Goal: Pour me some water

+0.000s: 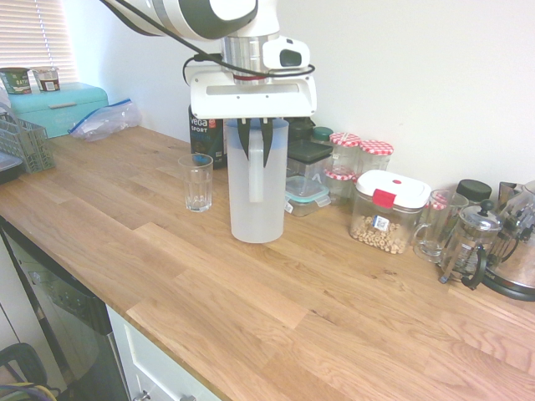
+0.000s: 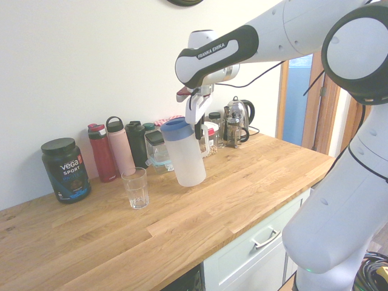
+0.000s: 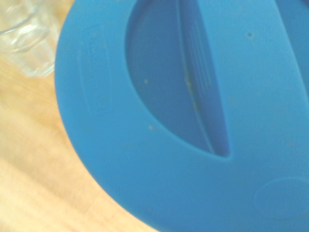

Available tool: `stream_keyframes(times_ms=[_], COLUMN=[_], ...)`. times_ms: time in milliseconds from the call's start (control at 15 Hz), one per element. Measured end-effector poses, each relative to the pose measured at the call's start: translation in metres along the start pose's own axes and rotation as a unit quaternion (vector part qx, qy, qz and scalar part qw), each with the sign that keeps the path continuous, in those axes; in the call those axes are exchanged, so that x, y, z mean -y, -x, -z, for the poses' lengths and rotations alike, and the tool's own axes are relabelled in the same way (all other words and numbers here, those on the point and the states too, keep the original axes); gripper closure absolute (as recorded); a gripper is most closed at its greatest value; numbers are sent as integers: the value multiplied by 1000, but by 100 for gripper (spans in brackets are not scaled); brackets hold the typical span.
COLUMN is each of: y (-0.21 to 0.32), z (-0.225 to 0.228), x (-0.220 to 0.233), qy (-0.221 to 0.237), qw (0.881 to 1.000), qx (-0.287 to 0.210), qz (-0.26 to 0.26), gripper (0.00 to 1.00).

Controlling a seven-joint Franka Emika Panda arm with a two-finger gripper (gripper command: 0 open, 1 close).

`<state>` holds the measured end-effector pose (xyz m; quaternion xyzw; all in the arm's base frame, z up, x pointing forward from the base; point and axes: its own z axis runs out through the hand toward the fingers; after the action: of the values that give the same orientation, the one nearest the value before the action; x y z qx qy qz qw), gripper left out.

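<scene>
Frosted translucent plastic pitcher (image 1: 257, 196) with round blue lid (image 3: 193, 121), tilted, gripper (image 1: 254, 125) clamped shut on its top; clear ribbed glass tumbler (image 1: 196, 183) just beside; bare wooden countertop (image 1: 276, 309) toward the front edge.

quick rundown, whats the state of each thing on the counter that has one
gripper: shut on the pitcher handle
pitcher: lifted off the counter, slightly tilted, blue lid on
glass: upright, empty
cereal canister: lid on, low on cereal
jars: red checked lids on
protein tub: lid on, upright
three bottles: capped, upright
</scene>
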<state>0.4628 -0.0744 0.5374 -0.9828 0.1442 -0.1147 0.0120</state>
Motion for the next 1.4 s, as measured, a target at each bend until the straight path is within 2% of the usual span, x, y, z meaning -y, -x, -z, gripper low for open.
stream_keyframes(times_ms=[333,733,800,1400], y=[-4,-1,-2,1], z=[-3,-31,-32,-46], x=[-40,-64,-64,-69], qy=[-15,-14,-13,0], qw=[999,998,998,999], qx=[-8,-2,-2,-3], qz=[-45,-59,-58,-54], gripper=[100,100,0,0])
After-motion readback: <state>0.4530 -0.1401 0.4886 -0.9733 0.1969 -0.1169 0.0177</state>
